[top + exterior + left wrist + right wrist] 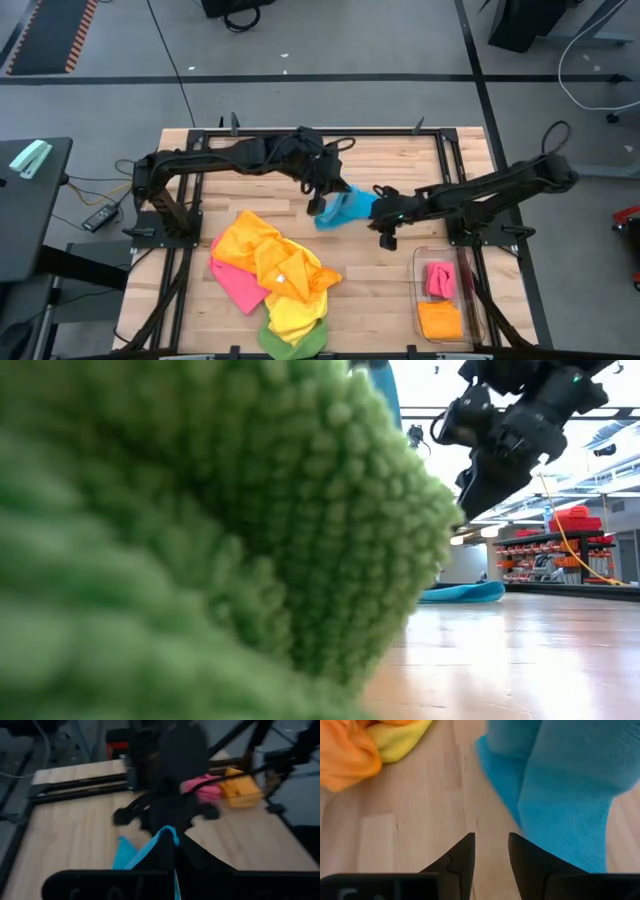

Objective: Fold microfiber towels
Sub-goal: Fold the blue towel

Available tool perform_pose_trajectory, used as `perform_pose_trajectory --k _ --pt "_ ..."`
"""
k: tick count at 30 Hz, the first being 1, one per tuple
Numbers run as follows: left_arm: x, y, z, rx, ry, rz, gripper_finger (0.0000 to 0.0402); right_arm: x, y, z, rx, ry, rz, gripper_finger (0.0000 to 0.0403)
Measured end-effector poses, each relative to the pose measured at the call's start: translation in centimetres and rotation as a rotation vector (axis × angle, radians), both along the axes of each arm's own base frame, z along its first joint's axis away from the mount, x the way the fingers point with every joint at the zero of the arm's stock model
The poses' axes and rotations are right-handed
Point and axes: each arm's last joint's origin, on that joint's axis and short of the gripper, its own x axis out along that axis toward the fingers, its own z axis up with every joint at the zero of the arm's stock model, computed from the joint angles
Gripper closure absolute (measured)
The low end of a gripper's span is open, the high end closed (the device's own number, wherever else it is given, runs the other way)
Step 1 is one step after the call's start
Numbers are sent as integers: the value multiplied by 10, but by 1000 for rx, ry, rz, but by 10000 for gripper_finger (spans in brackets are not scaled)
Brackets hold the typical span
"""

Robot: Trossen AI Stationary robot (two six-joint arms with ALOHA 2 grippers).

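High view gives me the left gripper [325, 203] pinching the blue towel [345, 208] mid-table, lifted so its lower edge trails on the wood. My right gripper [386, 232] hovers just beside it; through the right wrist view its fingers [462, 855] stand slightly apart, holding nothing. A heap of orange, yellow, pink and green towels [275, 275] lies nearer the front, two folded ones in the clear bin [418, 290].

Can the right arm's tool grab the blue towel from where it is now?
Probably yes. The right tool is open and empty, and the blue towel hangs just ahead of it, held up by the left tool. Nothing sits between them.
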Motion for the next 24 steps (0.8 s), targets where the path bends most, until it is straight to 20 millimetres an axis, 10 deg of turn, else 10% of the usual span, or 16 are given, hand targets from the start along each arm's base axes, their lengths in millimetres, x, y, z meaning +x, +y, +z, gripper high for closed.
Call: perform_pose_trajectory --k 7,24 --pt "-2 -16 19 -108 -7 52 365 25 4 -24 -8 -23 27 276" --pt "-32 -11 -29 -67 559 282 369 39 9 -60 15 59 61 279"
